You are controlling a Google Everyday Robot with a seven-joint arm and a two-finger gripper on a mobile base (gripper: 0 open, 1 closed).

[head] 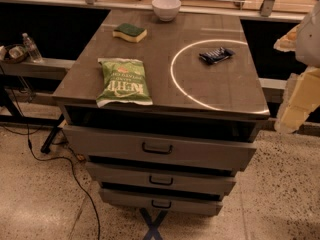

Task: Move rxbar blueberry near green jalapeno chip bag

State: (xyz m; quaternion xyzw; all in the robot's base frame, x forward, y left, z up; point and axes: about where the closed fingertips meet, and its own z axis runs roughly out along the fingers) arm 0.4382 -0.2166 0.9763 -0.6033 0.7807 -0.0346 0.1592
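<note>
Approach seems the step in hand: the gripper (299,101) hangs beside the desk (235,91), its fingers apart. Next it must reach the rxbar blueberry (216,54), lying well apart from the green jalapeno chip bag (123,81). One bar, one bag, one sponge (129,32), one bowl (166,7).

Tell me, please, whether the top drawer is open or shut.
Shut: the top drawer sits back under the cabinet top, a dark gap above it. The gripper is at the right edge.
</note>
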